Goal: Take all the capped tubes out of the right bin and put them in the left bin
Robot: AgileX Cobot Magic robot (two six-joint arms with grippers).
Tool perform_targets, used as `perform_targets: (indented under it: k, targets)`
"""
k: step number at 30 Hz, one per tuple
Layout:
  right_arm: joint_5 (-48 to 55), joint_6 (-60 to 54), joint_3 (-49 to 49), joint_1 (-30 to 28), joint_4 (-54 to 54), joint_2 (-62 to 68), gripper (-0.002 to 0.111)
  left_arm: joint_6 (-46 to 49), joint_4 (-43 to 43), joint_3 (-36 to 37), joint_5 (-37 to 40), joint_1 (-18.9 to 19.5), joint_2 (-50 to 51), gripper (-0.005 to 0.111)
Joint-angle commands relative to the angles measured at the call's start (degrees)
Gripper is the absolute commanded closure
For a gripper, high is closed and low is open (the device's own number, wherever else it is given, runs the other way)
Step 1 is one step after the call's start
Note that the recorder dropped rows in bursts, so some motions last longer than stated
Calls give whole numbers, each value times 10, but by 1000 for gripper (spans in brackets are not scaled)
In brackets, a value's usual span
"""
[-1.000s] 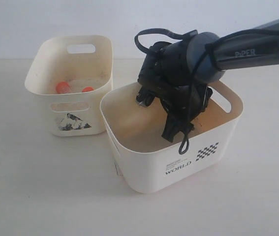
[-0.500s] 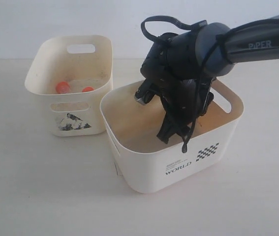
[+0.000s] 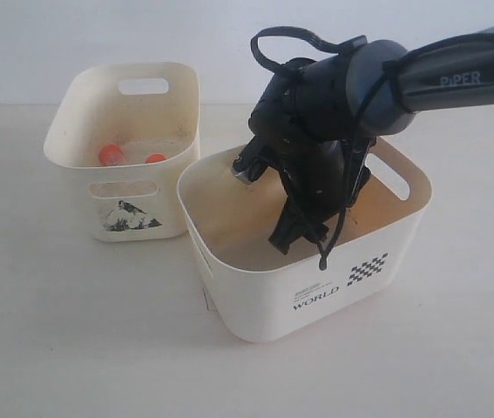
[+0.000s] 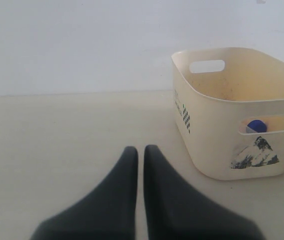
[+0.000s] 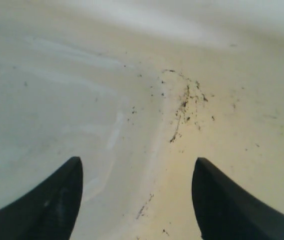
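The left bin [image 3: 71, 131] holds two orange-red capped tubes [image 3: 111, 155] [image 3: 155, 158]. In the left wrist view a blue cap [image 4: 257, 126] shows through that bin's [image 4: 212, 145] handle slot, above the dark sticker. My right gripper [image 3: 295, 235] reaches down inside the right bin [image 3: 255, 300], the one printed "WORLD". Its wrist view shows it open [image 5: 136, 162] over the bin's speckled floor [image 5: 182, 110], with no tube between the fingers. My left gripper [image 4: 140, 148] is shut and empty above the table, a short way from the left bin. It is out of the exterior view.
The two bins stand close together on a pale table [image 3: 72, 331] in front of a white wall. The right arm [image 3: 456, 74] comes in from the upper right, with a black cable loop [image 3: 286, 39] on top.
The right gripper has shifted slightly leftward inside the right bin. The tubes in the left bin have not moved.
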Motion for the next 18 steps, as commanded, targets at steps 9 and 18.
perform_targets:
  k: [9,18]
  targets:
    - [13,-8,3,-4,-10,-7,47,-5,1,-2,0,0,0,102]
    - [9,-7,3,-4,-10,-7,47,-5,1,-2,0,0,0,102]
